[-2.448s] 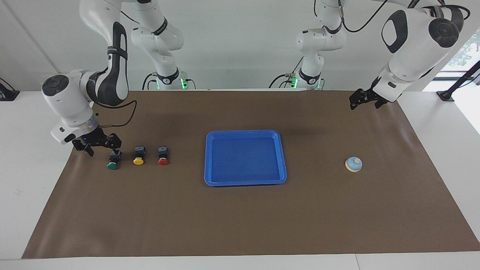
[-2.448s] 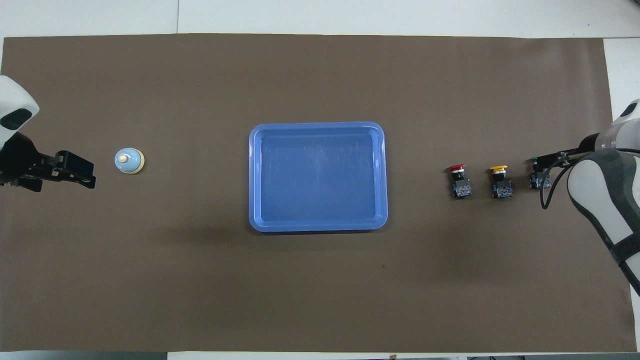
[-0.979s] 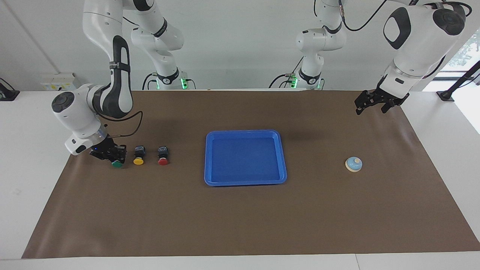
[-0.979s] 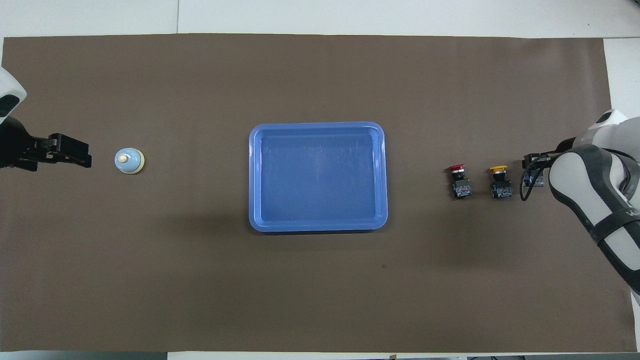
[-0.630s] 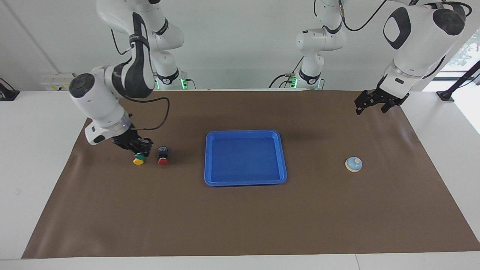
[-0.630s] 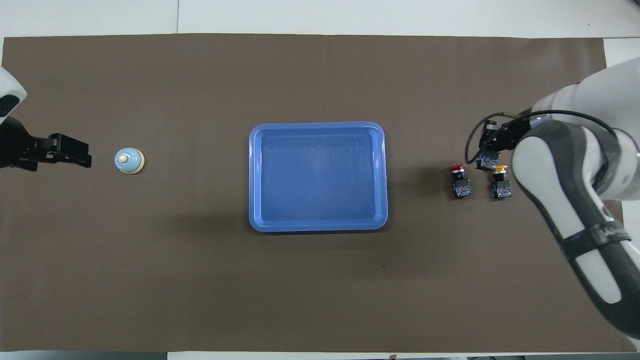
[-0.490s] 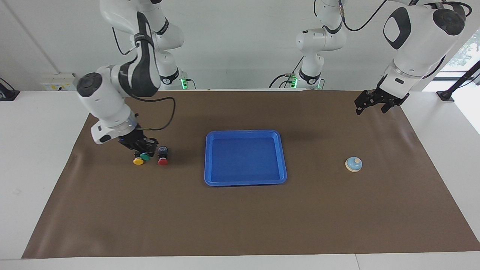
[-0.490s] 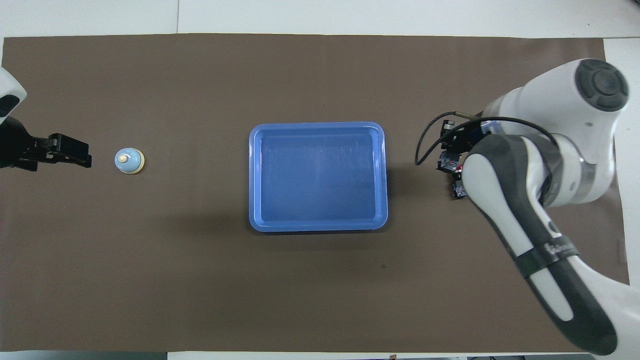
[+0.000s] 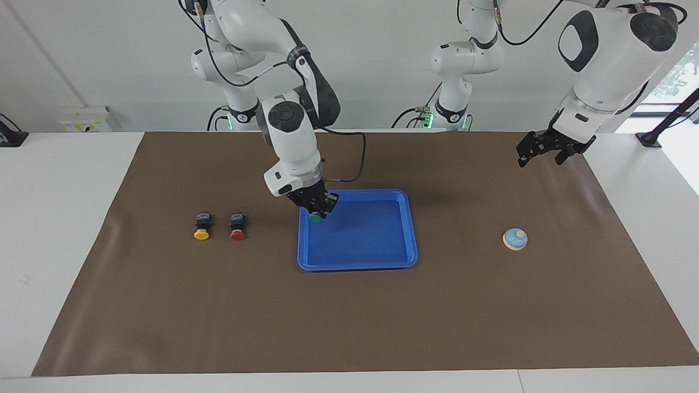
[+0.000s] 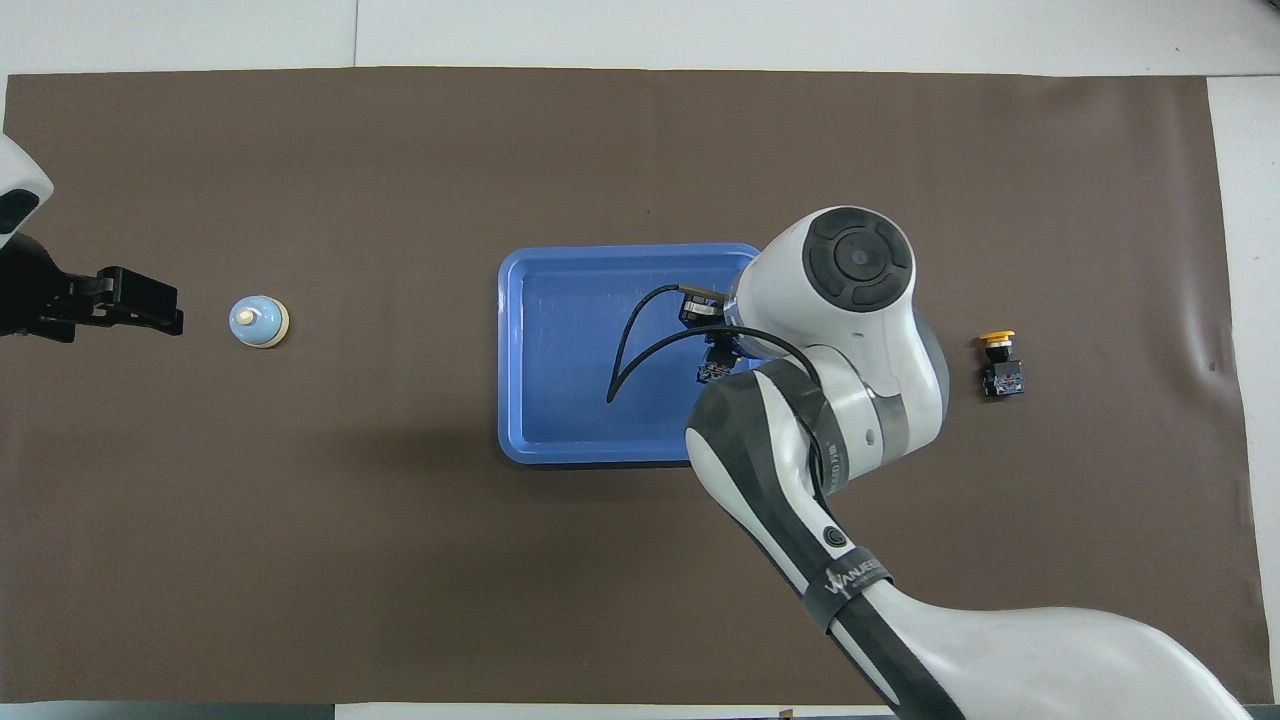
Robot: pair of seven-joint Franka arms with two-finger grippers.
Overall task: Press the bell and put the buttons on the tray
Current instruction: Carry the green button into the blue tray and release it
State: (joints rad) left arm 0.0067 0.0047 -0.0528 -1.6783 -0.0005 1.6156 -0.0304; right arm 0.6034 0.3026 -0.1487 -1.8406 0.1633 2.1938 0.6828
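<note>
My right gripper (image 9: 317, 212) is shut on the green button (image 9: 315, 218) and holds it just over the blue tray (image 9: 357, 263), at the edge toward the right arm's end. In the overhead view the gripper (image 10: 712, 352) is mostly hidden under its wrist. The yellow button (image 9: 201, 225) and the red button (image 9: 237, 224) stand side by side on the mat toward the right arm's end. The red one is hidden by the arm in the overhead view. The light-blue bell (image 9: 515, 239) sits toward the left arm's end. My left gripper (image 9: 538, 157) waits in the air, apart from the bell.
A brown mat (image 9: 349, 322) covers the table. The tray (image 10: 512, 350) lies at its middle with nothing resting in it. The yellow button (image 10: 1000, 365) and the bell (image 10: 258, 322) also show in the overhead view, as does the left gripper (image 10: 145, 303).
My right gripper closed on the green button, lifted it and carried it past the yellow and red buttons to over the tray. The left arm has stayed still for the last second.
</note>
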